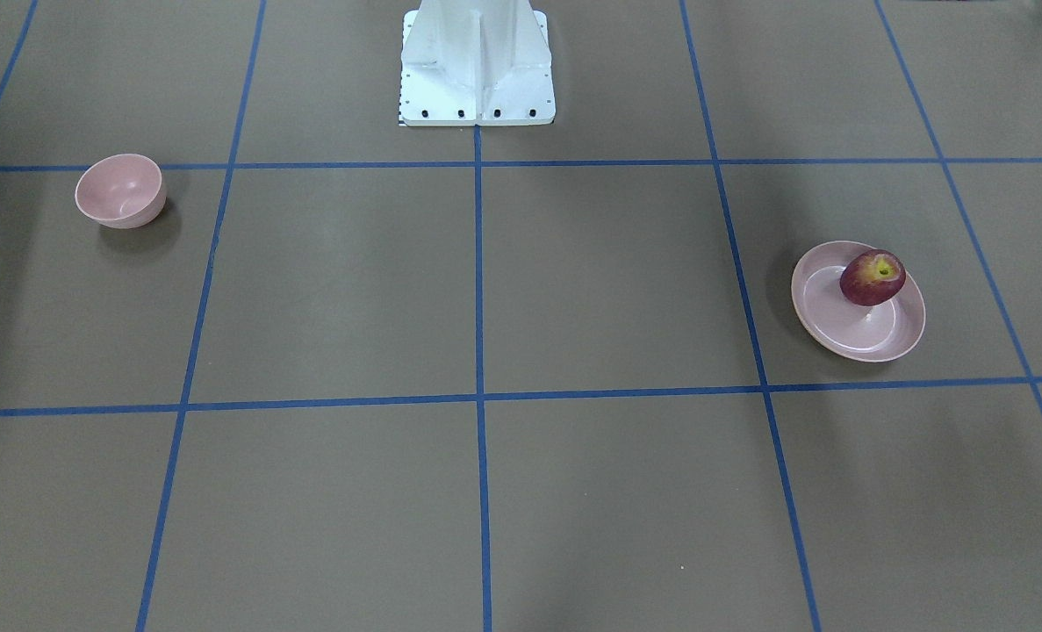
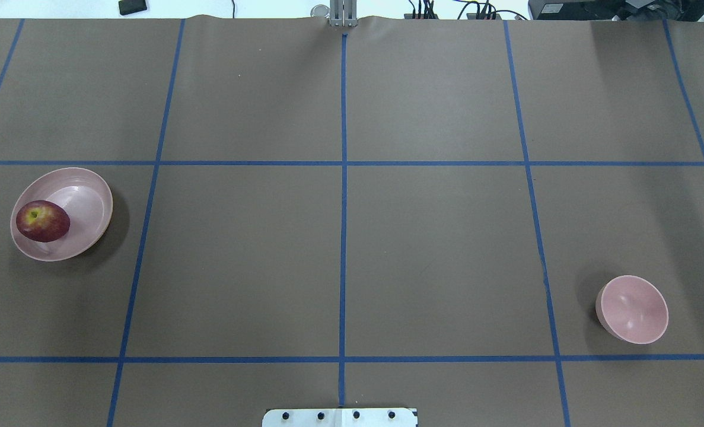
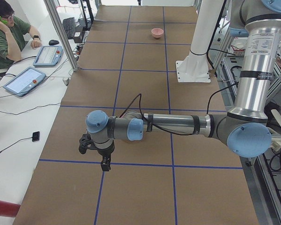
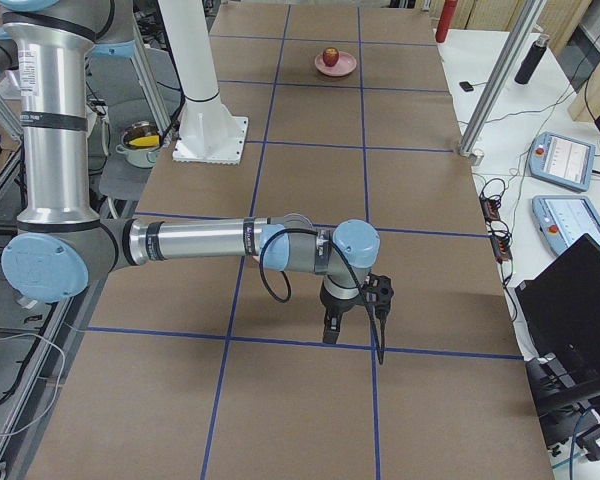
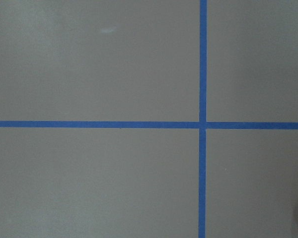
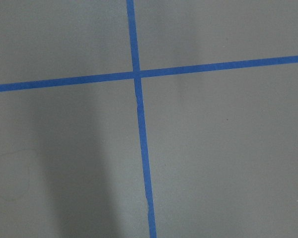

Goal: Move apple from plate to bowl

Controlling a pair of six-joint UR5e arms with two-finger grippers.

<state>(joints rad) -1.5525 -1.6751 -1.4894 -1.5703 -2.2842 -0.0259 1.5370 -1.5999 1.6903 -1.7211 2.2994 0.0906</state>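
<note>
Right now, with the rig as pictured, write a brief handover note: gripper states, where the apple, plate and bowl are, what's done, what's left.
Left gripper and right gripper: seen only from the side, open or shut unclear. Both hang over bare table, away from the task's things.
Apple sits on the plate, robot's left side. Bowl is empty, robot's right side.
Done: nothing. Left: grasp apple, carry across, place in bowl.

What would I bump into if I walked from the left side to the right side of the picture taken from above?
First the plate with the apple on it → then the middle blue tape line → then the bowl.
</note>
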